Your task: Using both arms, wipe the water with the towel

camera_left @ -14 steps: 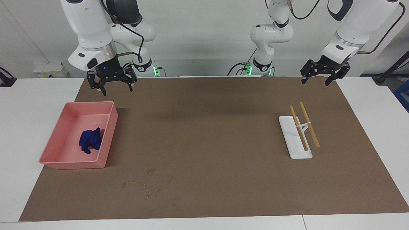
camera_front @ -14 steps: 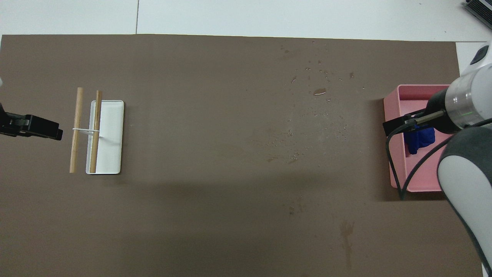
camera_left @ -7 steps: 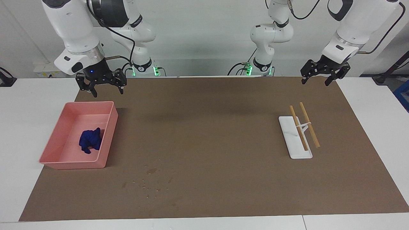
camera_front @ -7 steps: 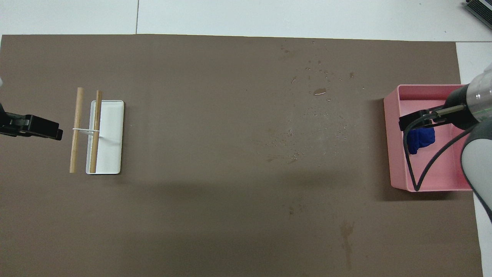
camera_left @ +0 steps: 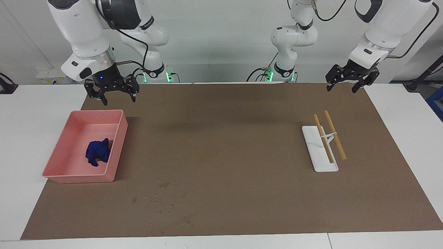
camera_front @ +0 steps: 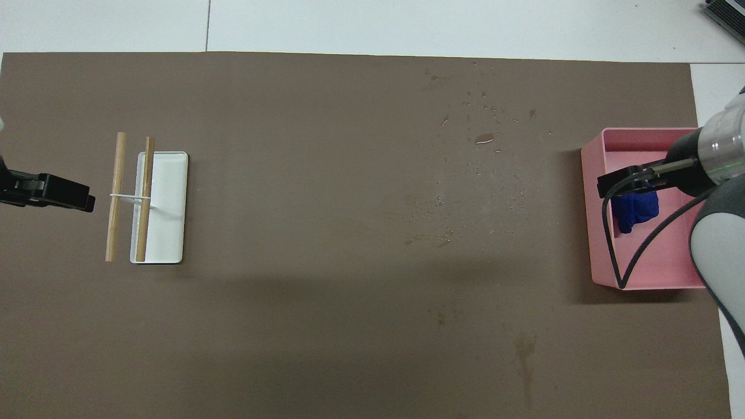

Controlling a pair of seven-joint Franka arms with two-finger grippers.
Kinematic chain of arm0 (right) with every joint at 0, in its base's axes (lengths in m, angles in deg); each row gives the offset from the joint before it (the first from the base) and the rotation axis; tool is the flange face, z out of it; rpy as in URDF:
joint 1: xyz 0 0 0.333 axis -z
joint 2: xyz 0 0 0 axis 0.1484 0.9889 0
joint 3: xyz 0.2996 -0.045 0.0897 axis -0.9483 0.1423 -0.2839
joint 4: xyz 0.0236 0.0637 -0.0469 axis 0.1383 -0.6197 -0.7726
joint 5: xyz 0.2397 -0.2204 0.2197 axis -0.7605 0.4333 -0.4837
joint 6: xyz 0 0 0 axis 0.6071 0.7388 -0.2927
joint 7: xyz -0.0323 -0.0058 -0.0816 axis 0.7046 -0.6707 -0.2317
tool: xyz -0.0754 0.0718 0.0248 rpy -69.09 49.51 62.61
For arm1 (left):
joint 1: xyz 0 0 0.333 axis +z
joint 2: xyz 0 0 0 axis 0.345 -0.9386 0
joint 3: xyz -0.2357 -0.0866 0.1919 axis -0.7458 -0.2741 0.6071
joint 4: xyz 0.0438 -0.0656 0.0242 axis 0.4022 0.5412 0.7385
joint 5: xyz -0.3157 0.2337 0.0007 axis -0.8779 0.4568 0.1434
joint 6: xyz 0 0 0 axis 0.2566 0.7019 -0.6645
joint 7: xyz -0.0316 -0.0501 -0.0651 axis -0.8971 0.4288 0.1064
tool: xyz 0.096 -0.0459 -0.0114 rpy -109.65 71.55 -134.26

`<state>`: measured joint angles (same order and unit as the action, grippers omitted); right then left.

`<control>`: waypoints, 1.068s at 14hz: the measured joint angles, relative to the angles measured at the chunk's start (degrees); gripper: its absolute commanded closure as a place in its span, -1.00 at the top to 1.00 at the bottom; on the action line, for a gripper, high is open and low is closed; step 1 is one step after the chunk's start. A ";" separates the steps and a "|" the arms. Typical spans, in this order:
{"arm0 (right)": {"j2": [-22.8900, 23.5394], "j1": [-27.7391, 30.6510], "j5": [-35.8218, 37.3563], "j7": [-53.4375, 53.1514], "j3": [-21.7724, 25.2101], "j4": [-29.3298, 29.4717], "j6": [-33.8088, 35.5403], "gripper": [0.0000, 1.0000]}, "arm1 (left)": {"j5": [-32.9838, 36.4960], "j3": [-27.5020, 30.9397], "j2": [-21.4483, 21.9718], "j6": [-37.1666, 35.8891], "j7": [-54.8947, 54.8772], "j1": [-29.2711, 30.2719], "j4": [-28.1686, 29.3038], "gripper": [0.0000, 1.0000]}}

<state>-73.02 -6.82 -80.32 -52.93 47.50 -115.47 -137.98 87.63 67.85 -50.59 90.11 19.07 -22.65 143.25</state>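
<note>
Towel [camera_left: 98, 152] crumpled in pink bin [camera_left: 62, 152], right arm's end of bench. Water [camera_left: 162, 193] on mat beside bin, farther from robots. Right end effector [camera_left: 112, 95] spread, empty, above bin's mat side. Left end effector [camera_left: 347, 83] spread, empty, waiting above mat near rack [camera_left: 320, 150].

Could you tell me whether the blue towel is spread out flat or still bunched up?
Bunched up. The towel lies as a small crumpled heap with many folds on the floor of the pink bin, covering only a small part of it.
</note>
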 measured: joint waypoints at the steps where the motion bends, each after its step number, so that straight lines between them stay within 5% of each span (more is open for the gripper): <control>1: 0.00 -0.01 -0.05 -0.32 0.02 0.01 0.00 1.00 | 0.00 0.00 0.00 0.00 0.00 0.00 0.00 1.00; 15: 0.00 -0.22 -1.69 1.08 3.99 1.07 0.22 1.00 | 0.00 0.00 0.00 0.00 0.00 0.00 0.00 1.00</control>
<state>-73.02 -7.04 -82.01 -51.86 51.50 -114.40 -137.76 87.63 67.85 -50.59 90.10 19.07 -22.65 143.25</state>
